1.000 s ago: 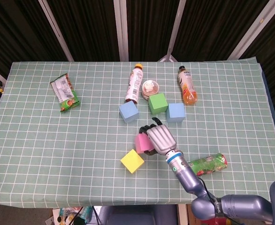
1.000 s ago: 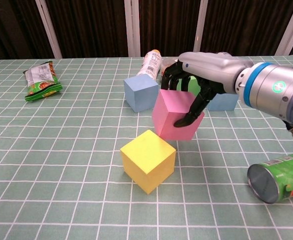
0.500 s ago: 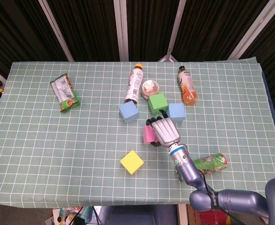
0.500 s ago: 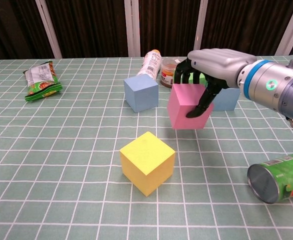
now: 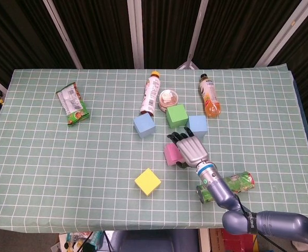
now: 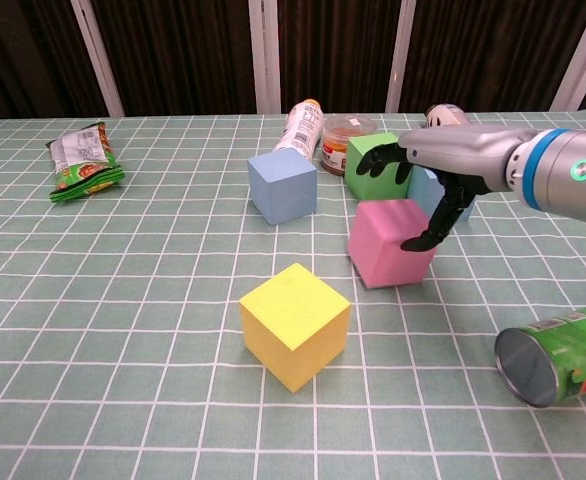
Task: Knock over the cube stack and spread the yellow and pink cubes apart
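Note:
The pink cube (image 5: pixel 170 153) (image 6: pixel 385 247) sits on the green checked tablecloth, a little right of centre. The yellow cube (image 5: pixel 147 181) (image 6: pixel 295 325) rests nearer the front edge, to its left, with a clear gap between them. My right hand (image 5: pixel 190 149) (image 6: pixel 445 166) hovers over the pink cube's right side with its fingers spread. Its thumb touches the cube's right face, while the other fingers reach past the cube's far edge without closing on it. My left hand appears in neither view.
Behind the pink cube stand a blue cube (image 5: pixel 143 125) (image 6: pixel 283 185), a green cube (image 5: pixel 177 115) (image 6: pixel 371 166) and another blue cube (image 5: pixel 197 125). Two bottles (image 5: pixel 151 94) (image 5: pixel 209 96) and a jar (image 5: pixel 168 97) lie further back. A green can (image 5: pixel 233 183) (image 6: pixel 558 354) lies front right; a snack packet (image 5: pixel 72 105) far left.
The right hand carried the pink cube back and to the right, away from the yellow cube, set it on the cloth and loosened its fingers. The yellow cube stayed put.

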Motion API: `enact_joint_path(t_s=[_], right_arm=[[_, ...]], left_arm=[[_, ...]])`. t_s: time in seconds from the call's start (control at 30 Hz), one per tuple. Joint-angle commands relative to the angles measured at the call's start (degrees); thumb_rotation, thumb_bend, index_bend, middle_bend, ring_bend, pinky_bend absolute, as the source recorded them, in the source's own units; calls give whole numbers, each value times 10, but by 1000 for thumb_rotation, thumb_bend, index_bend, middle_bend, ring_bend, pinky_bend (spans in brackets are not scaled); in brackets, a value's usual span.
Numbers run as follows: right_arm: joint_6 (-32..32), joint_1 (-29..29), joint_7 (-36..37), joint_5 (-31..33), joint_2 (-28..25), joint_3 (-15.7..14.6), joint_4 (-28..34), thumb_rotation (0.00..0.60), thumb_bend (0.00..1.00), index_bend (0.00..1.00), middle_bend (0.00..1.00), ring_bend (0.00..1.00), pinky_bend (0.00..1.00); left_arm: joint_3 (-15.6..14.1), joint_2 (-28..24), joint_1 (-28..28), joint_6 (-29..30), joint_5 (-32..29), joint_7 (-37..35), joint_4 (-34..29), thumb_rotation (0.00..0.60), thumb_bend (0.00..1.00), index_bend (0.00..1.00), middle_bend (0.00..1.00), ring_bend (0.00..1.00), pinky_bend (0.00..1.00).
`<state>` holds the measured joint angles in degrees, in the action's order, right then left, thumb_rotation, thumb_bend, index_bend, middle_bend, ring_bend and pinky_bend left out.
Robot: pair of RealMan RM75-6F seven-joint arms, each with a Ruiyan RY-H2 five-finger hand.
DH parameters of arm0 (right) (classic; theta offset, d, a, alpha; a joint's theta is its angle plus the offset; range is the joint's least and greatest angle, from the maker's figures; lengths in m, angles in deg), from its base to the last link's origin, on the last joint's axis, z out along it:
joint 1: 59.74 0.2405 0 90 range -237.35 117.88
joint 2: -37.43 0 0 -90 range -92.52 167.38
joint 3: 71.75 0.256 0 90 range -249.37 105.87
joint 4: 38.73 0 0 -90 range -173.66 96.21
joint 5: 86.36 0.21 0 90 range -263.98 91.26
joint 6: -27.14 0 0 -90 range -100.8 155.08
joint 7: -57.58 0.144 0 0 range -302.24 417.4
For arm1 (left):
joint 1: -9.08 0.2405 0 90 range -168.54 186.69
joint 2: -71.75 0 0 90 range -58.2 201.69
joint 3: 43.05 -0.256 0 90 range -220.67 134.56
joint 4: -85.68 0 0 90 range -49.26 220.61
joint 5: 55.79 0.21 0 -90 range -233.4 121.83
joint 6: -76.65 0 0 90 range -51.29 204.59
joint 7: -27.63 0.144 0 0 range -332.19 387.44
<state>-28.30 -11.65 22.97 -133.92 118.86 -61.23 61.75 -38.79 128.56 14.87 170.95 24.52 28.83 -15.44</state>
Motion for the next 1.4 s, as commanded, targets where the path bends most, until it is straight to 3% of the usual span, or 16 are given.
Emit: enact_joint_path(t_s=[0.03, 0.27, 0.47, 0.6, 0.8, 0.9, 1.17, 1.4], right_arm=[[4, 7, -15, 16, -20, -6, 23, 600, 232, 31, 43, 104, 0], [-45, 7, -42, 16, -52, -6, 73, 600, 228, 6, 21, 77, 0], [-127, -38, -3, -34, -79, -4, 85, 600, 228, 6, 22, 85, 0], [-153, -99, 109, -84, -118, -17, 33, 600, 228, 13, 22, 114, 0], [-206, -209, 355, -184, -154, -40, -70, 600, 228, 41, 23, 128, 0], [-246, -252, 417, -236, -160, -63, -99, 600, 228, 51, 23, 129, 0], [-343, -336, 448, -342, -157, -118, -120, 600, 228, 55, 23, 129, 0], [-376, -375, 442, -412, -132, -154, -162, 600, 228, 57, 23, 129, 0]], left_arm=[[0, -1, 1, 0, 0, -2, 0, 600, 150, 177, 30, 0, 0], [1, -2, 1, -1, -2, -7, 1, 600, 150, 176, 30, 0, 0], [1, -6, 3, 2, 1, -18, 3, 600, 150, 177, 30, 0, 0], [1, -9, 4, 3, 1, -28, 5, 600, 150, 177, 30, 0, 0], [-1, -6, 0, -2, 6, -21, 5, 600, 150, 176, 30, 0, 0], [-3, -3, -1, -4, 9, -12, 3, 600, 150, 177, 30, 0, 0], [-11, -4, 0, -2, 26, -14, 0, 600, 151, 177, 30, 0, 0], [-10, -6, 3, 7, 33, -31, 8, 600, 150, 176, 30, 0, 0]])
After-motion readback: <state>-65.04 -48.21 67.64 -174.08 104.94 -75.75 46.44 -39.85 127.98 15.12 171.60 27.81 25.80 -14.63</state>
